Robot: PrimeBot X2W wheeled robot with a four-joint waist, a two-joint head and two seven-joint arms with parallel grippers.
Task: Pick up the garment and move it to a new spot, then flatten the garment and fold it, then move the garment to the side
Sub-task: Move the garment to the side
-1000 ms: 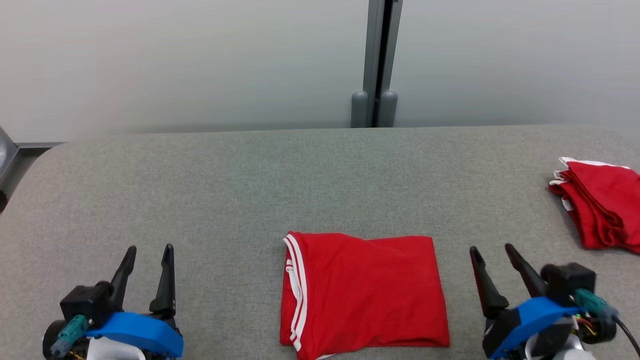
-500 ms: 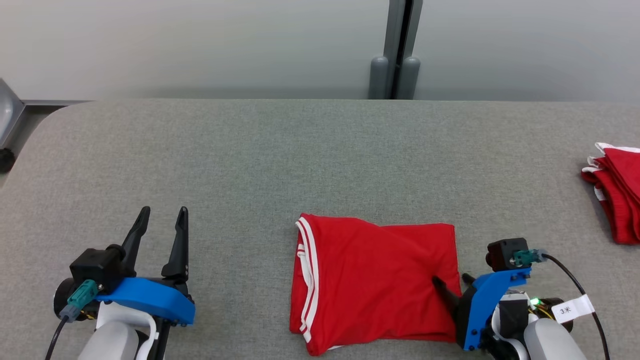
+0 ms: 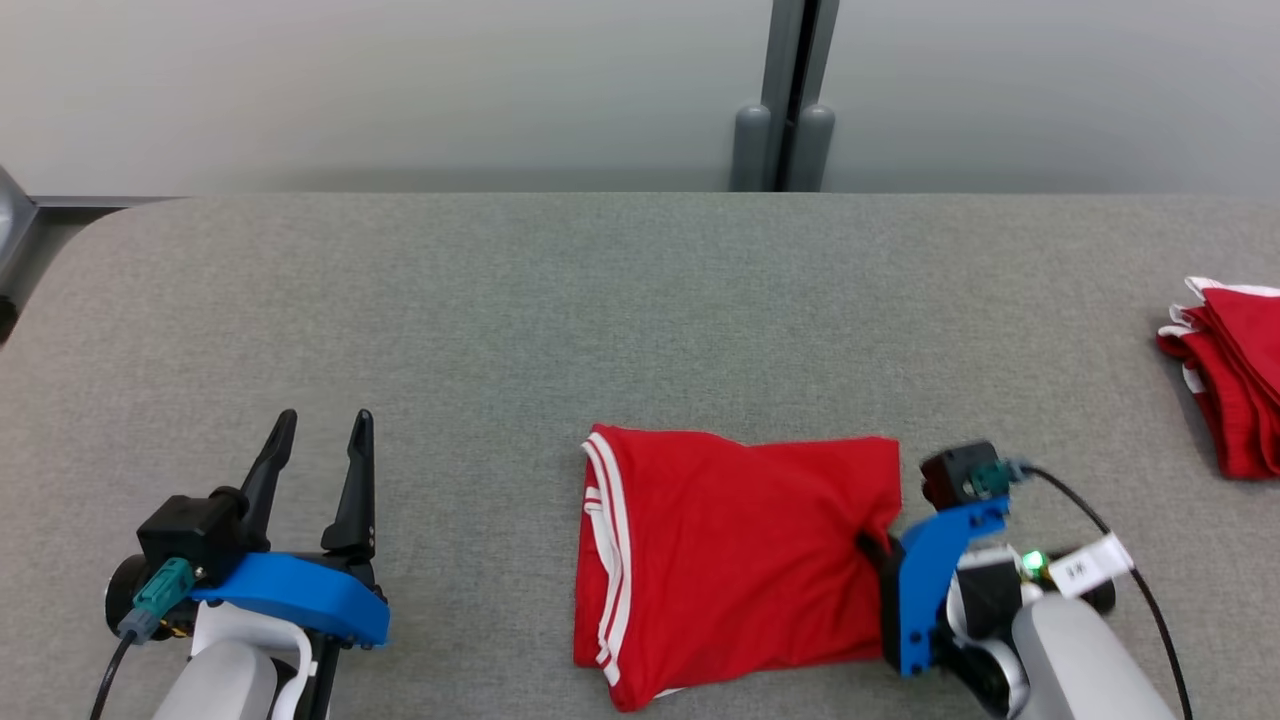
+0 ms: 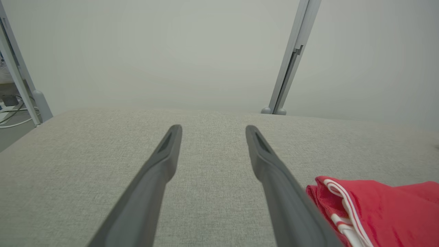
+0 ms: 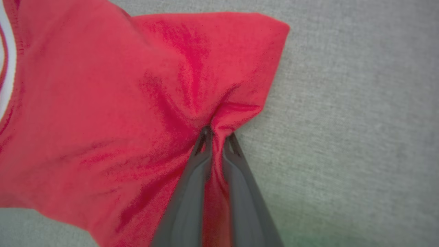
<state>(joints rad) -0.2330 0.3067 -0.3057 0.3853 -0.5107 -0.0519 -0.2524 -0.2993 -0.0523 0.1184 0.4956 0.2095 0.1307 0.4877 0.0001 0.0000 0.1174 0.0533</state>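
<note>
The garment (image 3: 730,560) lies folded into a red rectangle on the grey table (image 3: 600,300), with white striped trim along its left edge. My right gripper (image 3: 872,545) is at the middle of its right edge, fingers pointing left. In the right wrist view the right gripper (image 5: 217,135) is shut on a pinched fold of the garment (image 5: 103,120), and creases run out from the pinch. My left gripper (image 3: 318,440) is held open above the table well left of the garment. Between its fingers the left gripper (image 4: 212,132) holds nothing, and the garment (image 4: 377,206) shows at the lower right.
A second red and white bundle of cloth (image 3: 1235,380) lies at the table's far right edge. Behind the table a grey post (image 3: 785,100) stands against the pale wall. The table's rounded left corner (image 3: 90,250) is near the left arm.
My right gripper turned left, reached the garment's right edge and shut on a fold of it, bunching the cloth. The left gripper kept still and open. The camera shifted slightly.
</note>
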